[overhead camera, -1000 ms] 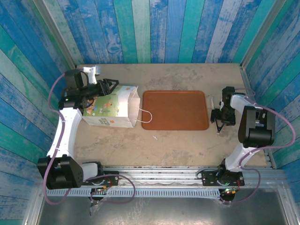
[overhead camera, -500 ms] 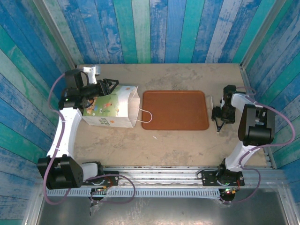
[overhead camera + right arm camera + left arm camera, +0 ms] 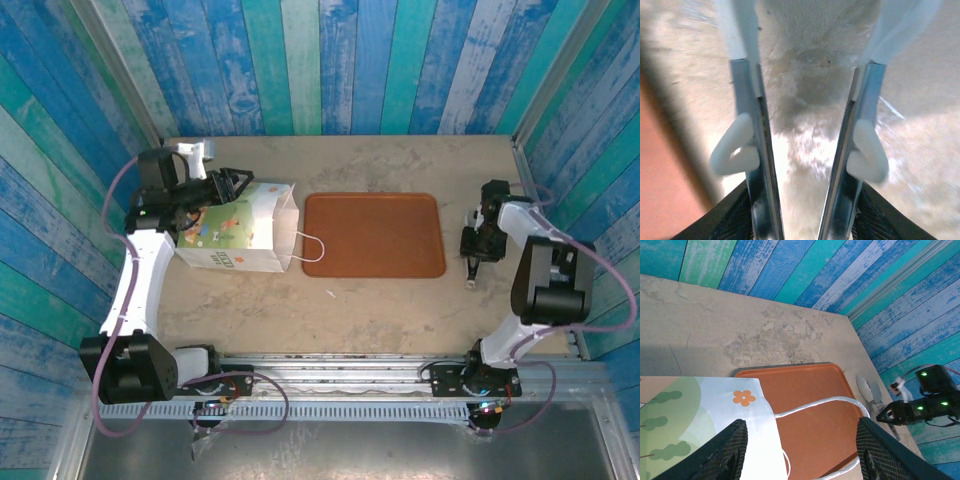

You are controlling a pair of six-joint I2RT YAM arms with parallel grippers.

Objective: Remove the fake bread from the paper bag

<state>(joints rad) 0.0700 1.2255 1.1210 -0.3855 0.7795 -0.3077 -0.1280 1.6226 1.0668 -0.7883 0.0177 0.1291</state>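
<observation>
Top external view: the paper bag (image 3: 235,235) lies on its side at left, my left gripper (image 3: 240,182) spread at its far edge, right gripper (image 3: 469,272) partly closed around tongs at right. The fake bread is probably all inside; nothing removed yet.

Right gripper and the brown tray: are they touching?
Apart. The top view shows bare table between the right gripper and the tray.
</observation>
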